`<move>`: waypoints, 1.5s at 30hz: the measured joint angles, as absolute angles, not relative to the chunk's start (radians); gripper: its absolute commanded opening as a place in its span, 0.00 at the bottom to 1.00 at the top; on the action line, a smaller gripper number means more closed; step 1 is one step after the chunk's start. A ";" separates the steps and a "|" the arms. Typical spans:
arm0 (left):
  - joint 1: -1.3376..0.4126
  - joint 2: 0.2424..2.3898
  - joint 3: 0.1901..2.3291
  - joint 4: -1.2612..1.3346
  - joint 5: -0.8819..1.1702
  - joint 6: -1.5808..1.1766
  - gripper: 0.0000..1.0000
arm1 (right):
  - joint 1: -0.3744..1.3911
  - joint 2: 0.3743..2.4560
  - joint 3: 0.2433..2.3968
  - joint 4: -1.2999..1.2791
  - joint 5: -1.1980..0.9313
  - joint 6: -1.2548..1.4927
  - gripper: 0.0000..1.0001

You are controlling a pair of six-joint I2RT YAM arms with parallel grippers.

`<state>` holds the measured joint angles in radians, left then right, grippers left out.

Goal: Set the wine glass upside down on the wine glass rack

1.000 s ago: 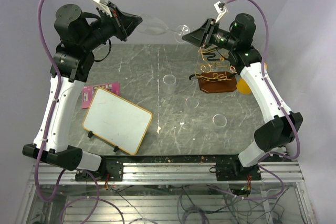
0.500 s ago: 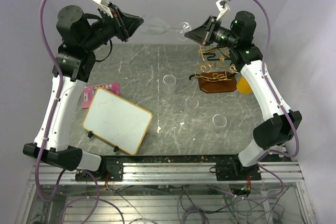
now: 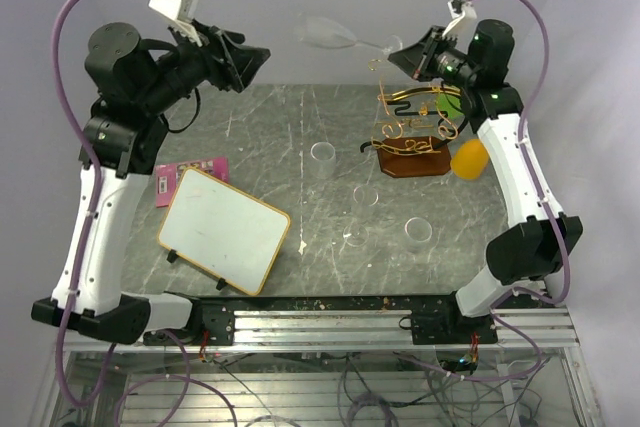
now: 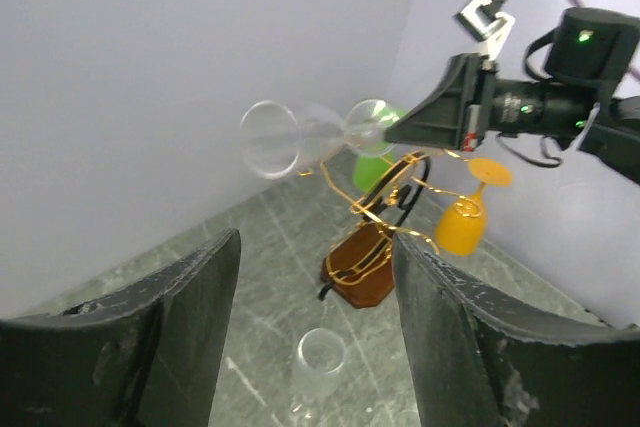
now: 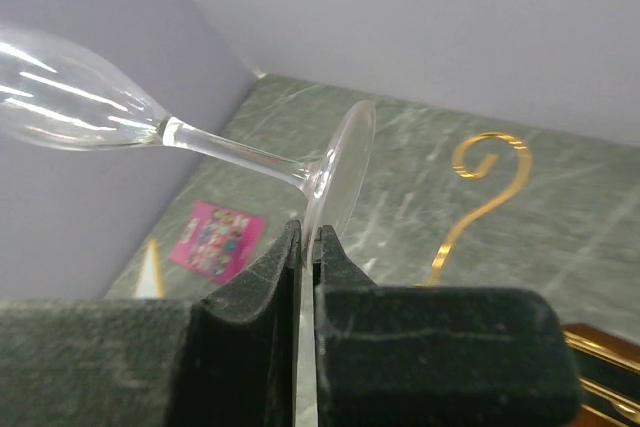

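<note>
A clear wine glass [image 3: 332, 35] lies sideways in the air above the table's far edge, bowl to the left. My right gripper [image 3: 397, 51] is shut on the rim of its foot [image 5: 340, 172], and the stem [image 5: 235, 151] runs off to the left. My left gripper [image 3: 256, 55] is open and empty, well to the left of the bowl [image 4: 275, 139]. The wine glass rack [image 3: 408, 125], gold and black wire on a brown wooden base [image 4: 362, 269], stands just below the right gripper. An orange glass [image 3: 467, 159] hangs upside down on its right side.
A framed whiteboard [image 3: 224, 229] and a pink card [image 3: 190, 177] lie at the left. Several small clear glasses [image 3: 322, 153] stand on the grey marble table [image 3: 270, 137] between board and rack. A green glass [image 4: 373, 162] sits behind the rack.
My left gripper has opened, let go of the bowl and drawn back to the left. My right gripper, shut on the foot, has carried the glass to the right.
</note>
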<state>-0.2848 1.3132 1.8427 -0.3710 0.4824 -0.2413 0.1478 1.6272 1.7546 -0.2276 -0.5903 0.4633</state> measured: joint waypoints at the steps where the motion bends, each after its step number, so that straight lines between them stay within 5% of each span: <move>1: -0.283 1.300 1.843 -0.389 0.463 -0.223 0.76 | 0.138 1.623 1.757 -0.240 -0.573 0.447 0.00; 12: -0.282 1.161 1.764 -0.545 0.227 0.049 0.98 | 0.065 1.544 1.937 -0.371 -0.282 0.176 0.00; 25: -0.244 1.075 1.584 -0.653 0.199 0.249 0.98 | 0.060 1.546 2.145 -0.440 0.093 -0.194 0.00; 45: -0.164 1.221 1.652 -0.766 0.368 0.279 0.93 | 0.184 1.833 2.199 -0.333 0.596 -0.738 0.00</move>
<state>-0.1638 1.2209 1.6524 -0.7662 0.3679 0.2790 0.1844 1.8332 2.1986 -0.3332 0.5961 -0.7380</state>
